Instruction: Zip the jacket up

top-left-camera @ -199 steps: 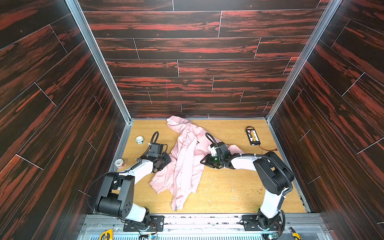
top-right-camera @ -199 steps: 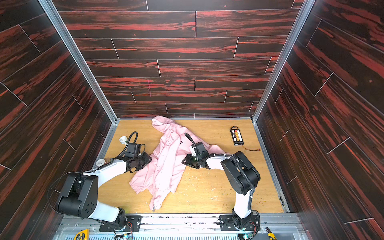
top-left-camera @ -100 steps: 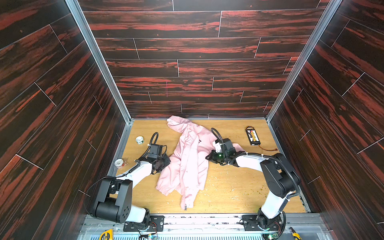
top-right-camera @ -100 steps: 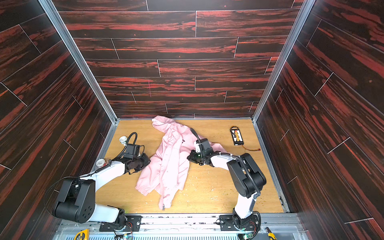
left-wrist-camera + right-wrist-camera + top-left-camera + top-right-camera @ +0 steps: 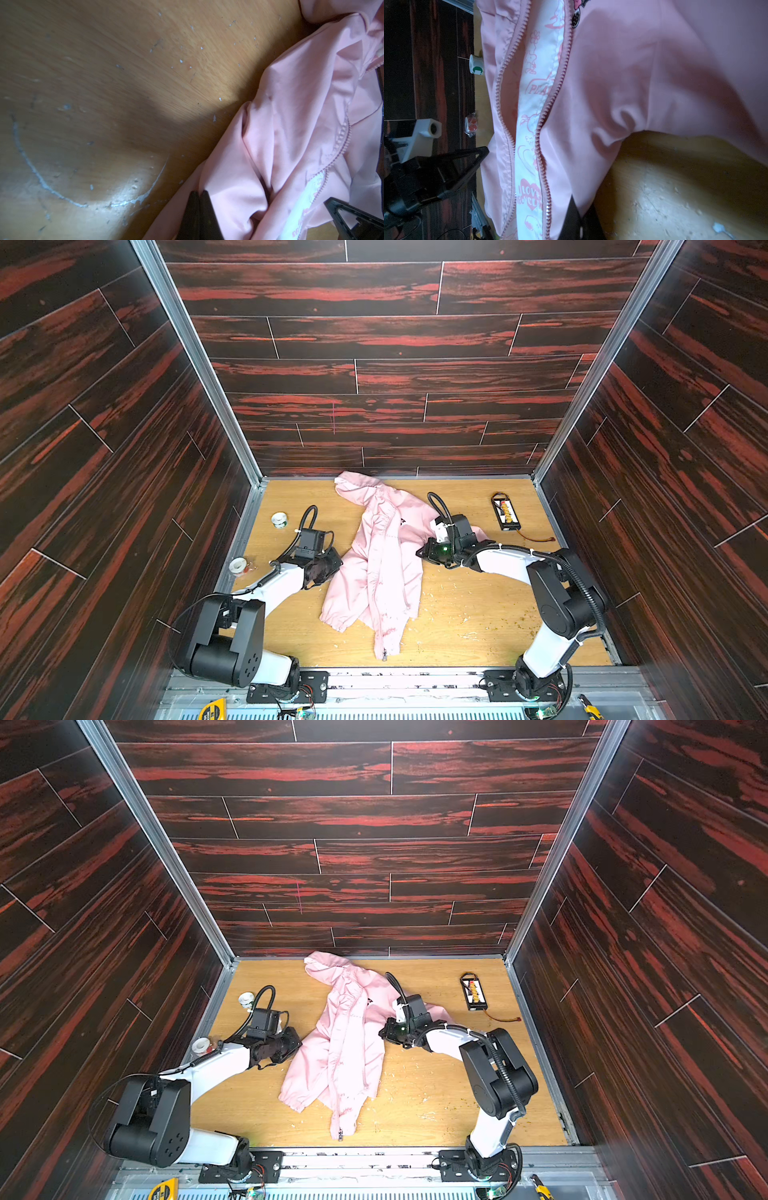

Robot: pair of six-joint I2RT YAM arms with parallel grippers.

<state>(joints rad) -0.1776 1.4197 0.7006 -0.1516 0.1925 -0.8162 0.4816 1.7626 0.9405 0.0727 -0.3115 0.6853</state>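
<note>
— Where is the pale pink hooded fabric jacket?
— Crumpled in the middle of the light wood-grain tabletop, hood toward 12 o'clock, hem toward 6.
— The left end effector?
— At the jacket's 9 o'clock edge, fingers pressed together on a fold of fabric.
— And the right end effector?
— At the 3 o'clock edge, pinching the front panel beside the pink-toothed zipper, whose rows stand apart over white printed lining.

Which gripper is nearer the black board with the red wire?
Right. The right gripper holds the jacket at its edge toward the black board. The left gripper is across the jacket, at its opposite edge, farther away.
</note>
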